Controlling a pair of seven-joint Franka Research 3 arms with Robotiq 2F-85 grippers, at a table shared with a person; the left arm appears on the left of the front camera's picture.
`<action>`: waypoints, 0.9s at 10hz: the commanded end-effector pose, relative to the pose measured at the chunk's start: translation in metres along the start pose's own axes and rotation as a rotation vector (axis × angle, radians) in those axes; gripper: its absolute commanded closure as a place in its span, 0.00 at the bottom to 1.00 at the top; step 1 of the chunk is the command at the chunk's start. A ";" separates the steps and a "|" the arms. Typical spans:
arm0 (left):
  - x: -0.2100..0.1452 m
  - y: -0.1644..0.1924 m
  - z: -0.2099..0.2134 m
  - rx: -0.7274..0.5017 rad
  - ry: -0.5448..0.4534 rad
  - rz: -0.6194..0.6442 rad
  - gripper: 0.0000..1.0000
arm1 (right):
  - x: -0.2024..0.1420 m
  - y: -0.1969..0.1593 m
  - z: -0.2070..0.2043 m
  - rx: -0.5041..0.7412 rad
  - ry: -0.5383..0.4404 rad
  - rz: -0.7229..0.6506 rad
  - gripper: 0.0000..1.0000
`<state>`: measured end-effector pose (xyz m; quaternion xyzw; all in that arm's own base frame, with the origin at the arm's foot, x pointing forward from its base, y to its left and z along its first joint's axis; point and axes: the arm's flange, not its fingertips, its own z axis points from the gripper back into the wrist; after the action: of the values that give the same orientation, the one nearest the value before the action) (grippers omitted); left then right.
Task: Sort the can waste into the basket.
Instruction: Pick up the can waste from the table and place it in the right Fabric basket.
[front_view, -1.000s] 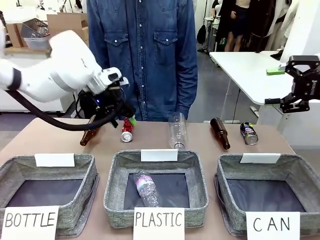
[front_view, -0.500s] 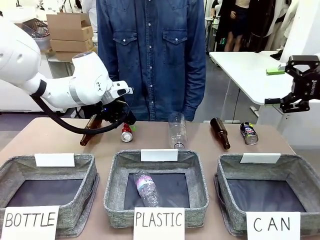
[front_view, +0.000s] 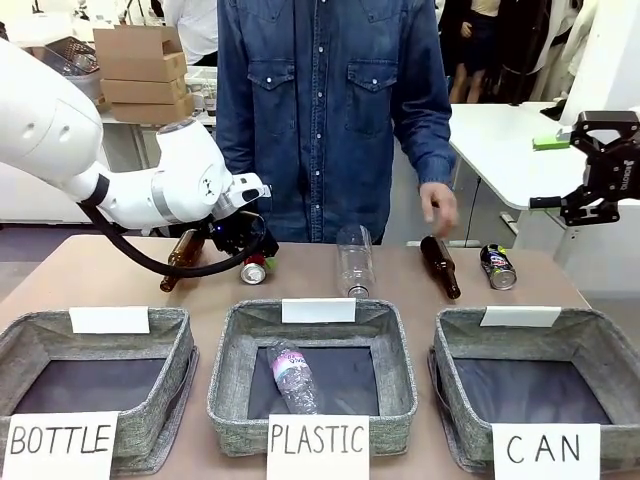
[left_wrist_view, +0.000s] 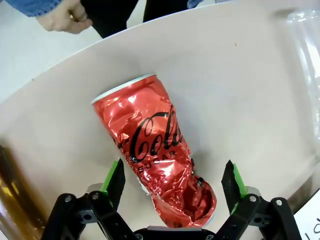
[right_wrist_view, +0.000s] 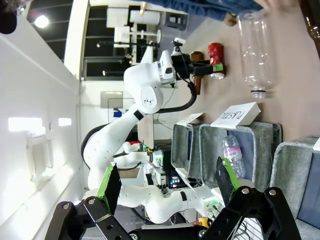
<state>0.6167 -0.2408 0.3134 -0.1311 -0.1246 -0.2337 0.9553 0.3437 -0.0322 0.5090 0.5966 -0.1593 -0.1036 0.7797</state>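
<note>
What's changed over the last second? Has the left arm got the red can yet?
The left gripper came down and now straddles the lying red can, jaws open, not yet gripping. The person stepped toward the robot's right, and a hand came in above the right-hand brown bottle. Unchanged: the right gripper raised and open, the dark can, the CAN basket still empty.

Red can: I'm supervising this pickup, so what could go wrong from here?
The crushed red can lies skewed between the open fingers of the left pincer, so closing may squirt it out. The brown glass bottle lies close beside that pincer and could get knocked. The CAN basket sits far right, so the carry may cross the person's hand.
</note>
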 end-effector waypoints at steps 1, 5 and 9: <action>0.006 0.000 0.005 0.014 -0.019 0.031 0.60 | 0.003 0.002 -0.003 0.023 -0.006 0.021 0.00; 0.004 -0.001 0.003 0.025 -0.023 0.031 1.00 | 0.003 0.002 -0.003 0.023 -0.006 0.021 0.00; -0.003 0.003 0.027 0.029 -0.017 0.058 1.00 | 0.003 0.002 -0.003 0.023 -0.006 0.021 0.00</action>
<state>0.6198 -0.2380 0.3232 -0.1317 -0.1350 -0.2160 0.9580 0.3437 -0.0322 0.5090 0.5967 -0.1592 -0.1035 0.7797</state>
